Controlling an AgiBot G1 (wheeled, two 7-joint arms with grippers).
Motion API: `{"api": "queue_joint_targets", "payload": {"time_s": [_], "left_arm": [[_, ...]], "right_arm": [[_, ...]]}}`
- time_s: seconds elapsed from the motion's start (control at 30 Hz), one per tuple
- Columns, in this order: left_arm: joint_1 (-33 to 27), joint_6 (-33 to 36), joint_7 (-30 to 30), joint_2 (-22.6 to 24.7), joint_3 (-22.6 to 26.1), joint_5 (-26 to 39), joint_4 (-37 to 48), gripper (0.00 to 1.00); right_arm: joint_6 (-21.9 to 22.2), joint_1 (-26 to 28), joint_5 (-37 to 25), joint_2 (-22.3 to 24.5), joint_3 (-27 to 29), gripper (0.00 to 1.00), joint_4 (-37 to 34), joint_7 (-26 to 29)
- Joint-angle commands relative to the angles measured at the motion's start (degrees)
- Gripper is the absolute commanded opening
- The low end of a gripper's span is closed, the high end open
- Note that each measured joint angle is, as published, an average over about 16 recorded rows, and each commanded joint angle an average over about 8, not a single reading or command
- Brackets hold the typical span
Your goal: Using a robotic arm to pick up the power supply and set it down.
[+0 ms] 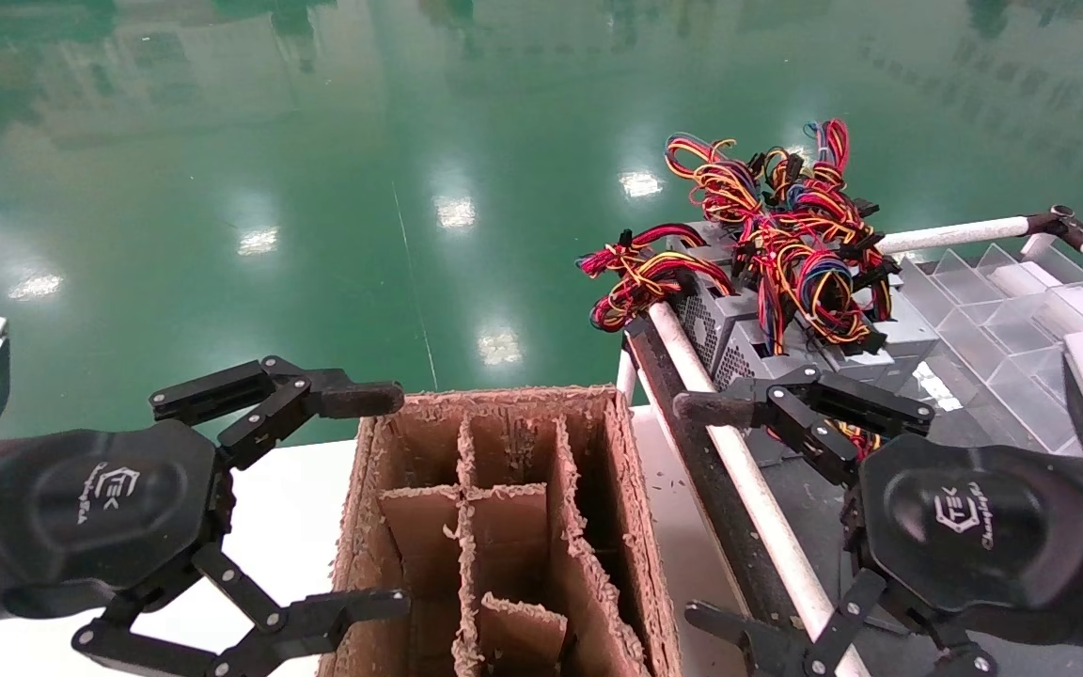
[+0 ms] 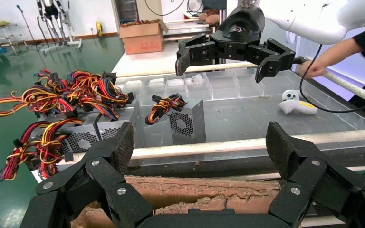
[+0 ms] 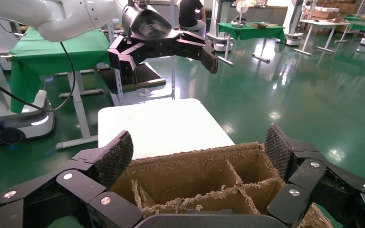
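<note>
Several grey power supply boxes (image 1: 739, 329) with perforated vents stand bunched on the cart to my right, under tangled red, yellow and blue wires (image 1: 786, 226). In the left wrist view one power supply (image 2: 185, 121) stands a little apart from the rest. My right gripper (image 1: 701, 512) hovers open over the cart's near rail, in front of the boxes and touching none; it also shows in the left wrist view (image 2: 224, 66). My left gripper (image 1: 382, 503) is open beside the brown cardboard divider box (image 1: 631, 489), holding nothing. Its own view shows the jaws wide apart (image 2: 200, 142).
The cardboard divider box (image 3: 190, 175) stands on a white table (image 1: 288, 508) between both arms. A white rail (image 1: 739, 470) edges the cart. Clear plastic divider trays (image 1: 1002, 310) lie to the right of the boxes. A white controller (image 2: 297, 104) and a person's arm (image 2: 342, 47) are at the cart's far side.
</note>
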Motion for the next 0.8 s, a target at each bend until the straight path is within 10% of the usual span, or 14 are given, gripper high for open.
{"api": "queue_joint_targets", "payload": {"time_s": [0.03, 0.8], "left_arm": [[0.0, 0.0, 0.0, 0.0, 0.0, 0.0, 0.0, 1.0], [0.0, 0.0, 0.0, 0.0, 0.0, 0.0, 0.0, 1.0]], "right_arm": [[0.0, 0.0, 0.0, 0.0, 0.0, 1.0, 0.0, 0.0], [0.0, 0.0, 0.0, 0.0, 0.0, 1.0, 0.0, 0.0]]}}
